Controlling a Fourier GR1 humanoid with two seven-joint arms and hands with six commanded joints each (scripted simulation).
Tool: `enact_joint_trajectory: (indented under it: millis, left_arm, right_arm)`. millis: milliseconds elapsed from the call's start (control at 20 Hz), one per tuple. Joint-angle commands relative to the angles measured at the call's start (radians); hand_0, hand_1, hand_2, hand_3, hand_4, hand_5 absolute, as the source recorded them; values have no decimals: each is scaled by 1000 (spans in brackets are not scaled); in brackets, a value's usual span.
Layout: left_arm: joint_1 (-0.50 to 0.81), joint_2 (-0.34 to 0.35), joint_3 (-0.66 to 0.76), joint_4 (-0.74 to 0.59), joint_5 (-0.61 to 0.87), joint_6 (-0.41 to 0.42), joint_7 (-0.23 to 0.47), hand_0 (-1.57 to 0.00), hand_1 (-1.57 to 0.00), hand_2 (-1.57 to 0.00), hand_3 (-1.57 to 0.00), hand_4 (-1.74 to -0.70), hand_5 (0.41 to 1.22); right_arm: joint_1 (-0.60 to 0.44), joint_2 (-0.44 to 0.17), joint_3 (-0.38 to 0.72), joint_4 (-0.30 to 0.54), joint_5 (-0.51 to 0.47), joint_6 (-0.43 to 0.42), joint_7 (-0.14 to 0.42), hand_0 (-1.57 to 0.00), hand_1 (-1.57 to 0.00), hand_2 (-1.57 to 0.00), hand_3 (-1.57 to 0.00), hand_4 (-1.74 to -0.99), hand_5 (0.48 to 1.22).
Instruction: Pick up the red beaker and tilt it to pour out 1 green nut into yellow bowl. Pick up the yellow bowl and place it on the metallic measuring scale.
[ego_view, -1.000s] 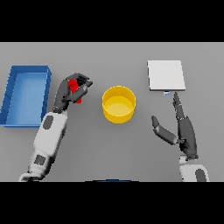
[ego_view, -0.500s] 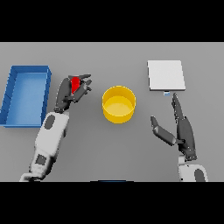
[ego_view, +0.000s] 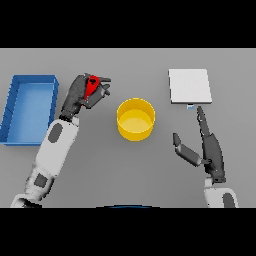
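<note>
My left hand (ego_view: 80, 95) is curled round the red beaker (ego_view: 91, 86), held above the table to the left of the yellow bowl (ego_view: 136, 119). Most of the beaker is hidden by the fingers; only its red top part shows. The bowl stands upright at the table's middle, and I cannot see a nut in it. The metallic measuring scale (ego_view: 189, 86), a flat pale square, lies at the far right. My right hand (ego_view: 209, 148) hovers open below the scale and right of the bowl, fingers straight and thumb spread toward the bowl.
A blue tray (ego_view: 29, 108) with raised walls sits at the left edge, beside my left forearm.
The left hand has lifted the red beaker and carried it up and slightly right, toward the bowl. The right hand has barely moved.
</note>
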Motion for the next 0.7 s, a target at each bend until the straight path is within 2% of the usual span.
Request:
enact_joint_trajectory:
  millis: [0, 150, 250, 300, 450, 650]
  left_arm:
    - [-4, 15, -25, -5, -23, -12, 21, -1564, -1565, -1565, -1562, -1733, 1125]
    - [-9, 50, -74, -26, -59, -35, 59, -1564, -1565, -1565, -1562, -1733, 1112]
    - [-7, 68, -99, -44, -72, -46, 79, -1564, -1565, -1565, -1562, -1733, 1112]
    - [-17, 83, -112, -50, -90, -47, 112, -1566, -1566, -1566, -1564, -1734, 1114]
    - [-73, 125, -211, -43, -216, -53, 203, -1568, -1568, -1568, -1567, -1738, 1131]
    - [-136, 180, -360, -23, -377, -98, 246, -1570, -1570, -1570, -1570, -1740, 1145]
  right_arm:
    - [-4, -1, -1, 1, 6, -5, 4, 1, 1, 1, 1, -1256, 671]
    - [7, -1, 1, -7, 2, 0, -1, 1, 1, 1, 1, -1256, 678]
    - [3, -11, -7, -20, -9, 8, 26, 1, 1, 1, 1, -1256, 678]
    - [4, -6, -4, -15, -6, 6, 31, 1, 1, 1, 1, -1254, 680]
    - [12, 6, 11, -17, 0, 9, 23, 1, 1, 1, 1, -1252, 685]
    - [21, 6, 12, -40, -5, 12, 32, 1, 1, 1, 1, -1262, 694]
